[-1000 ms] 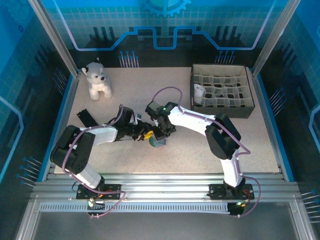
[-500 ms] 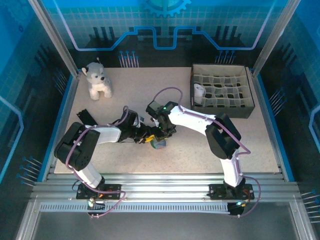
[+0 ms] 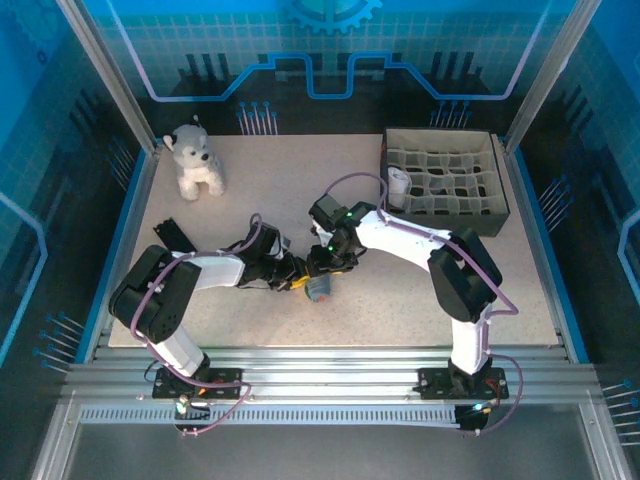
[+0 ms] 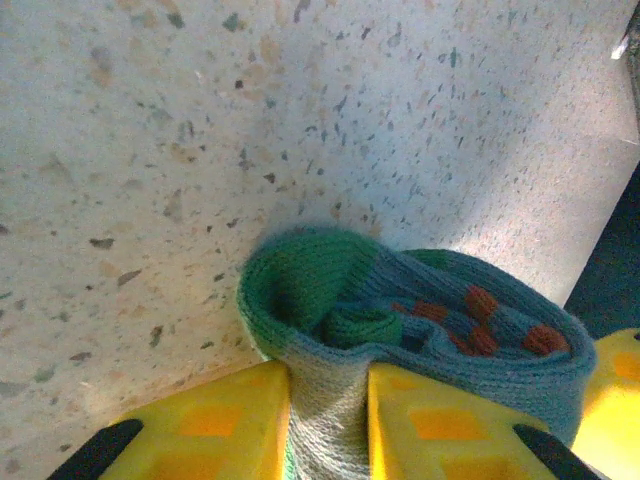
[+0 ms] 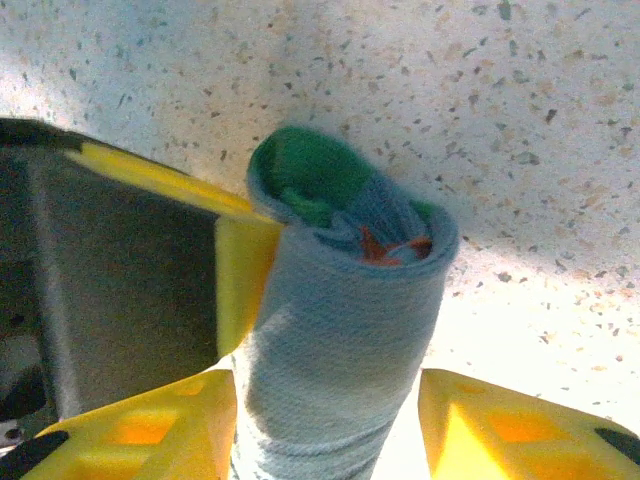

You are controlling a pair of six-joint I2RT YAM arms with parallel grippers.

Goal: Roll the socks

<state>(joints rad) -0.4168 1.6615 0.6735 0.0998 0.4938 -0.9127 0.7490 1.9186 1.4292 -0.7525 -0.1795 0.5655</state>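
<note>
Lying on speckled tabletop (image 3: 400, 290) within blue walls (image 3: 400, 50): rolled sock (image 3: 319, 288) in clenched left pincer (image 4: 328, 400), right pincer (image 5: 330, 400) released.

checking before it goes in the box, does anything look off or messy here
Nothing is spilled or damaged. The rolled sock is slightly untidy: its green part and orange bits bulge from the open end instead of lying tucked in. The left gripper pinches its grey part; the right gripper stands open around it.
</note>
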